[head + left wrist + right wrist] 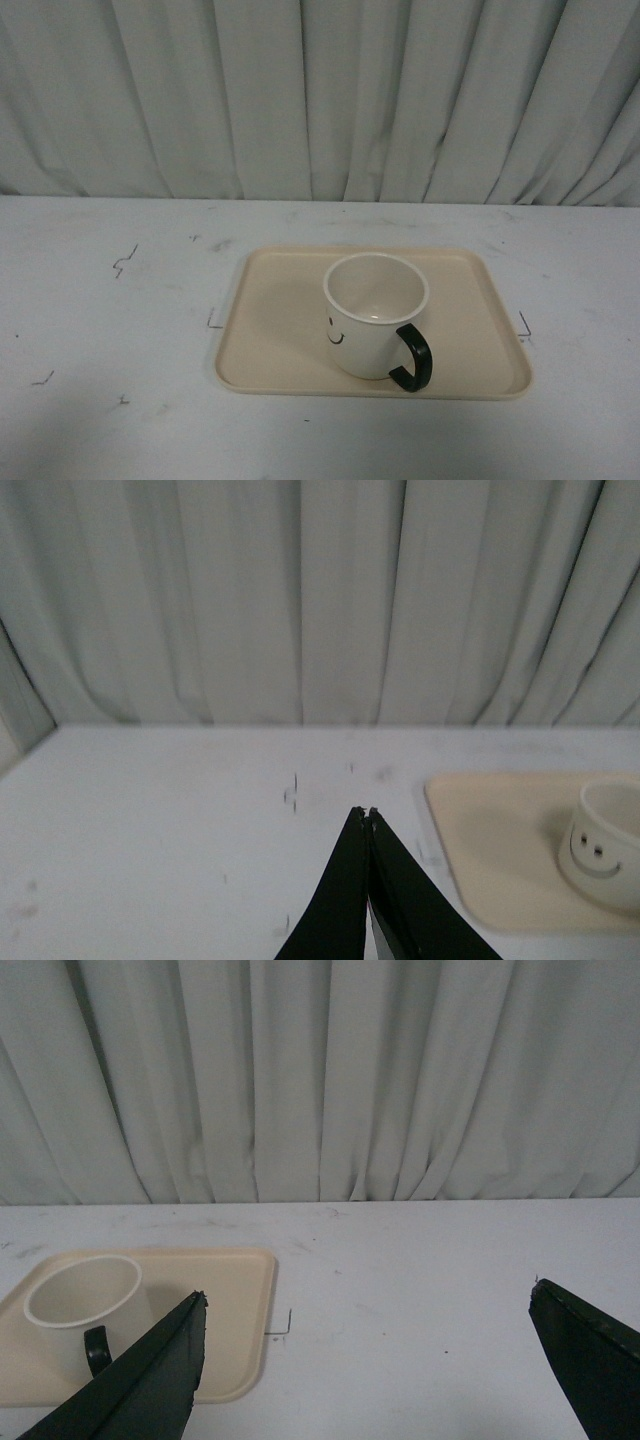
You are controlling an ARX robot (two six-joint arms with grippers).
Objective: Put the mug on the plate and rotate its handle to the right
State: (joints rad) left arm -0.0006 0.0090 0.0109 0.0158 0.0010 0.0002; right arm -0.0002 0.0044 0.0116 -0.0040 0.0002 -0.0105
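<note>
Two grippers, neither touching the mug (372,310). It stands upright on the plate (270,330), in the near half and a little right of the middle, with its base close to the plate's near edge. The handle (412,358) juts toward the plate's near right corner, diagonal rather than square to the right edge. The smiley face (335,333) looks near-left. The plate lies flat on the white table (100,400), with a curtain (300,90) beyond the far edge.

Left gripper (368,815): fingers pressed together tip to tip, nothing between them, over bare table well off the plate's left edge.

Right gripper (367,1290): fingers (150,1380) spread wide and holding nothing, over the table off the plate's right edge. Neither arm shows in the front view.

Judgement: the placing step looks done, since the mug is seated and free. The step in hand is the handle turn, and it reads as short of finished, because the handle points right-and-near, not straight right.

Next move, if more turn is wanted: the right gripper is the better candidate, being spread wide and on the handle's side. It would need to:
- come in over the plate's right edge;
- set its fingers across the mug's rim or wall and close;
- twist a small way anticlockwise as seen from above, keeping the base flat.

Risk: the smooth wall could slip, or the mug could scoot onto the near rim.
</note>
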